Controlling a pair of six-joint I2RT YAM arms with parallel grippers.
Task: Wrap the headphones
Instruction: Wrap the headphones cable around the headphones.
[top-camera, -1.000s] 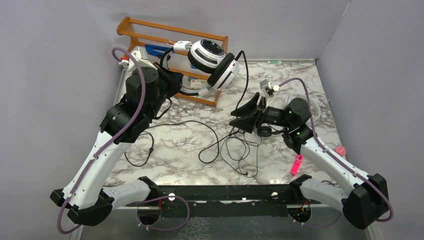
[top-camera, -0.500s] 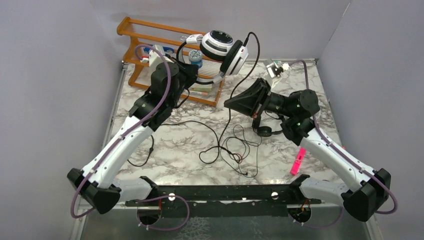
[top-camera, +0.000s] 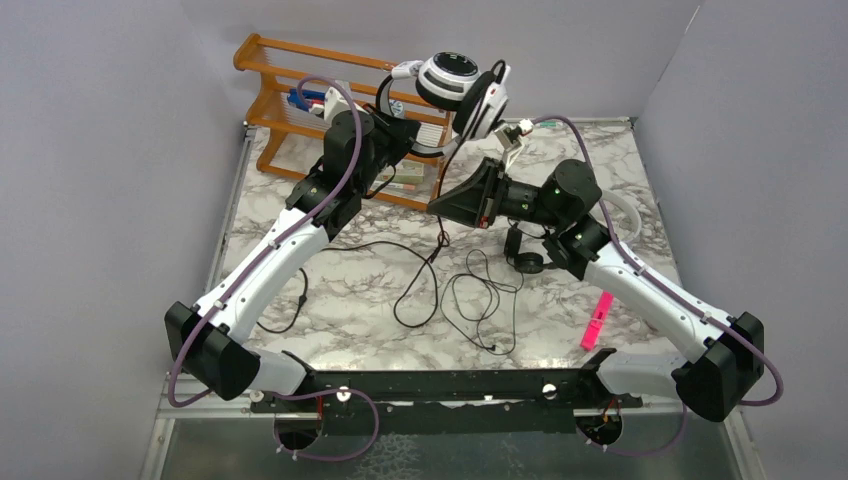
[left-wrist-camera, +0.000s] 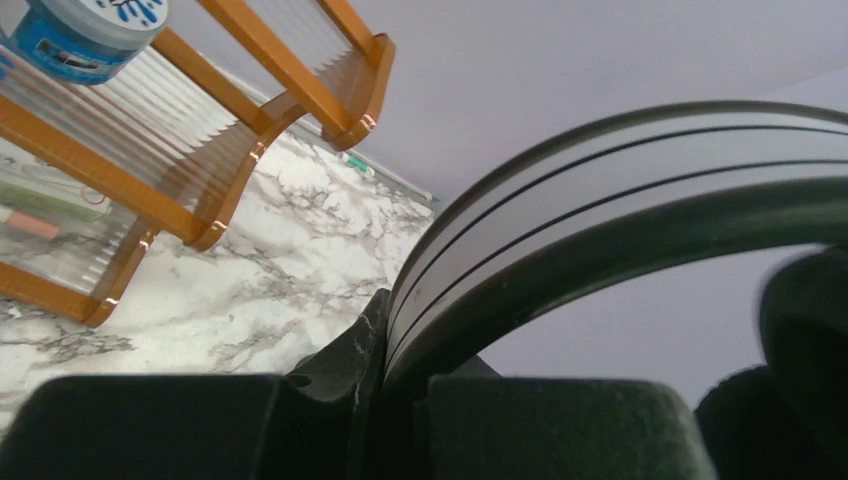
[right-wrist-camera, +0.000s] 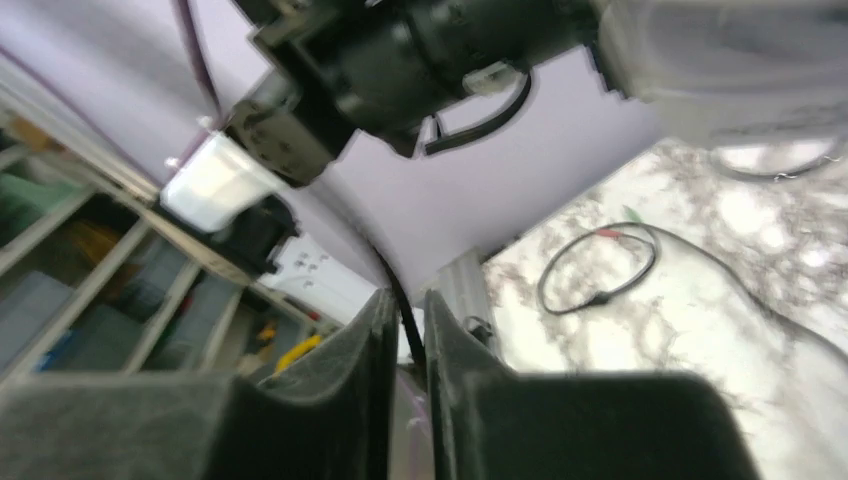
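left gripper (top-camera: 405, 138) clamped on the headband (left-wrist-camera: 600, 170), headphones (top-camera: 460, 90) held high by the rack (top-camera: 300, 60); right gripper (top-camera: 440, 207) pinches the cord (top-camera: 432, 255) just below, slack dropping to the table (top-camera: 350, 330), so right arm looks best placed to wind.

The left arm (top-camera: 265, 265) reaches from the bench's (top-camera: 350, 340) near left corner toward its far edge, the left claw (top-camera: 412, 135) raised and clamped on the headphones' (top-camera: 450, 80) band. The right arm (top-camera: 640, 285) bends toward the middle, the right claw's (top-camera: 440, 203) fingers nearly together, pinching a black cord (right-wrist-camera: 398, 288).
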